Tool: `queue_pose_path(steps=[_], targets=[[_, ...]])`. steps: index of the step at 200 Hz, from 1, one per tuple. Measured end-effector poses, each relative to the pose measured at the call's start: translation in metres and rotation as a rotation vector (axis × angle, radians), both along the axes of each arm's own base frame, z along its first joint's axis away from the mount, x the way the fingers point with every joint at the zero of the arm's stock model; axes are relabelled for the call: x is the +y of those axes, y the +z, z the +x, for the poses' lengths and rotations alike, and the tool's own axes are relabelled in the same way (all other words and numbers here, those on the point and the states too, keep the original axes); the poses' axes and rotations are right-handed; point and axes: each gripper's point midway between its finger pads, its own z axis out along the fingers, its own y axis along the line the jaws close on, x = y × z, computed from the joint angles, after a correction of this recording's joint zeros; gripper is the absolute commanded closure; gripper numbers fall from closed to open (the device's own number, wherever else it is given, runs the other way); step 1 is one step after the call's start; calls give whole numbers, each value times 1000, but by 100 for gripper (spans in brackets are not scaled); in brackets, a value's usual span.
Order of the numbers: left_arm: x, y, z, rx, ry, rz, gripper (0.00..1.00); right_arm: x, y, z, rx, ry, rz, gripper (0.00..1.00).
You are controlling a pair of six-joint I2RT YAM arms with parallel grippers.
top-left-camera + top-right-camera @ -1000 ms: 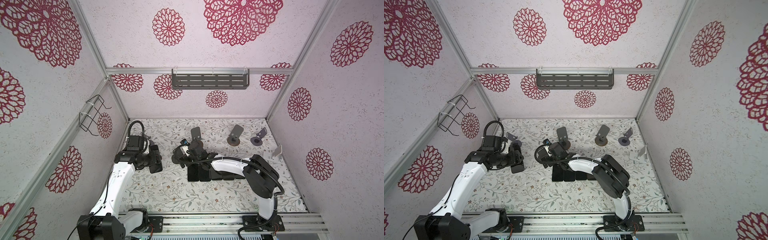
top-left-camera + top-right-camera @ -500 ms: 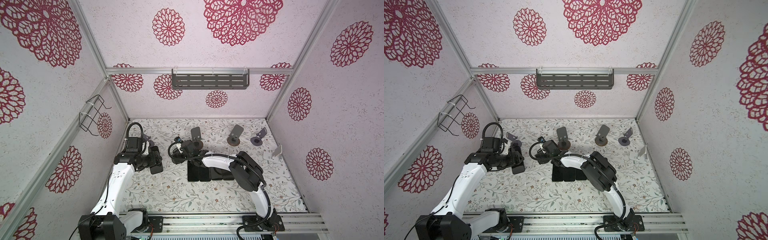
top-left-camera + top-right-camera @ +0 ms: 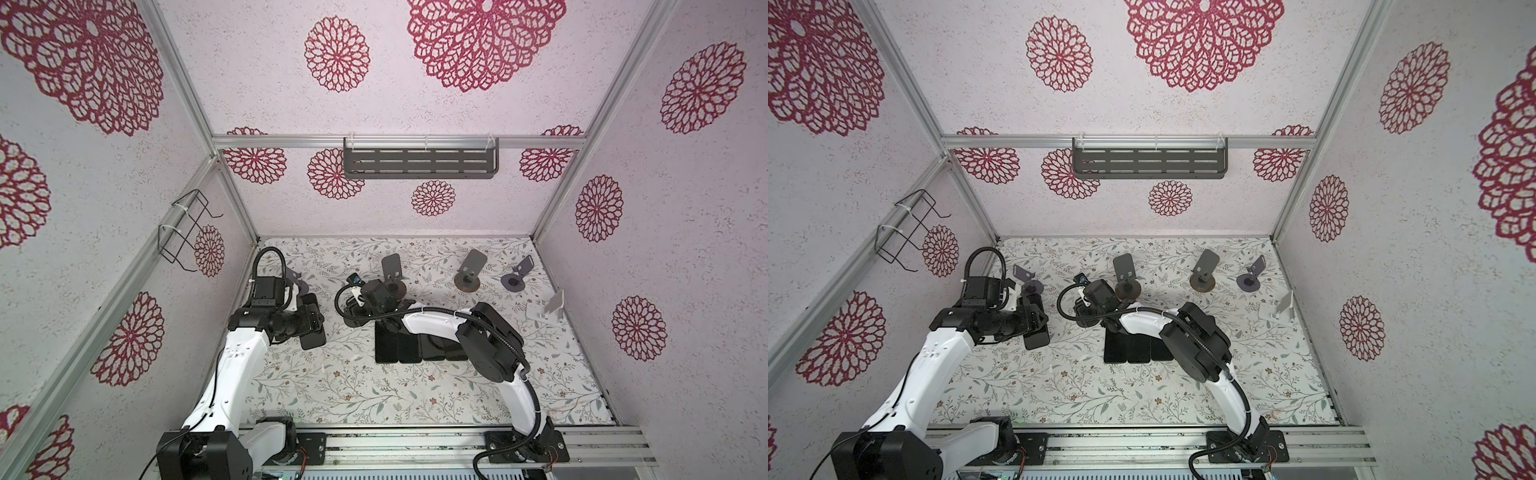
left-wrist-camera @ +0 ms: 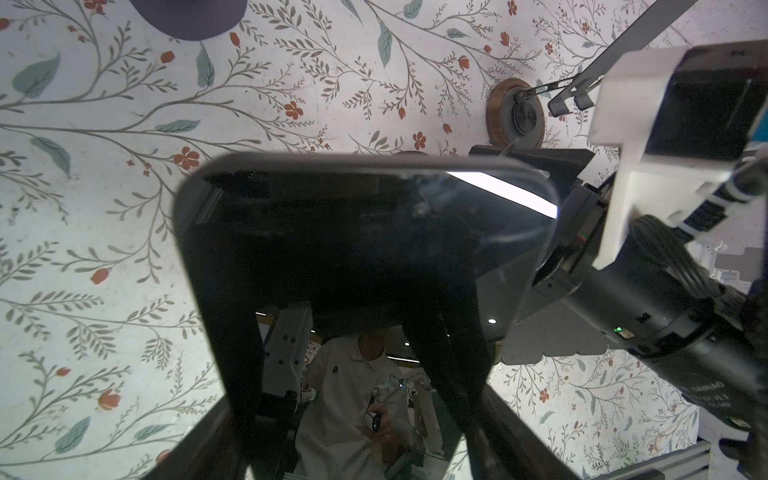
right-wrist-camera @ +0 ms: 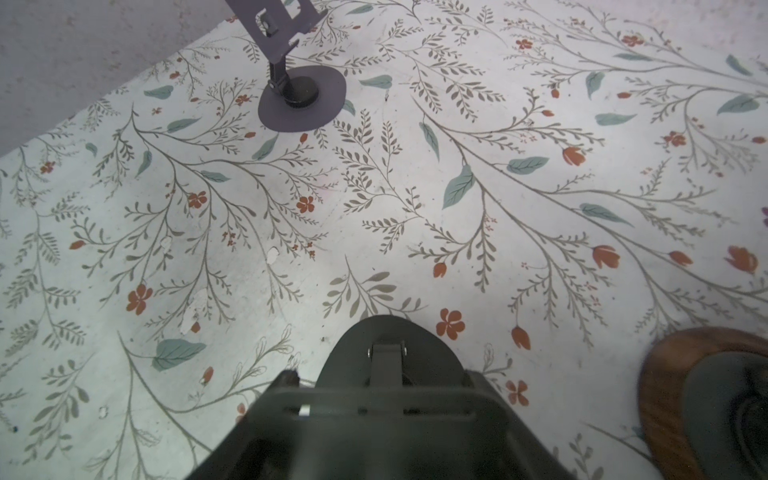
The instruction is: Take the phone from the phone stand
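The left claw [image 3: 309, 323] pinched the black phone [image 4: 365, 257]; the right claw [image 3: 352, 318] stayed clear of it, grip unclear to me, a dark stand [image 5: 390, 357] at its tips, a wooden-based stand [image 5: 665, 395] beside.

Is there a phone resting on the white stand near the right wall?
No, the white angled phone stand holds nothing in a top view.

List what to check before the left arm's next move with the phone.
1. Left gripper closed on the phone: ok.
2. Phone off every stand; purple stand behind it bare: ok.
3. Gap between phone and right gripper in both top views: ok.
4. Right gripper's hold on the dark stand: cannot tell.
5. Bare table left of the phone row for a set-down: ok.
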Motion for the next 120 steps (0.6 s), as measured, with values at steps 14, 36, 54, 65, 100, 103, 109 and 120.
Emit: queue_pose_path(steps=[14, 36, 54, 65, 100, 103, 109, 120], targets=[[0, 0, 0, 0, 0, -2, 75, 0, 1, 0, -1, -2, -1, 41], [-1, 0, 0, 0, 1, -4, 75, -1, 1, 0, -2, -5, -4, 43], [0, 0, 0, 1, 3, -5, 73, -3, 3, -1, 1, -7, -11, 45], [0, 0, 0, 2, 7, -5, 73, -4, 9, -2, 1, -7, -10, 46], [6, -4, 1, 19, 38, 17, 73, -9, 45, -6, -21, -9, 20, 54], [6, -5, 1, 21, 40, 19, 73, -10, 48, -6, -23, -8, 24, 54], [7, -7, 2, 30, 45, 22, 73, -11, 57, -7, -28, -9, 31, 55], [9, -13, 2, 52, 56, 29, 73, -14, 71, -9, -40, -12, 41, 57]])
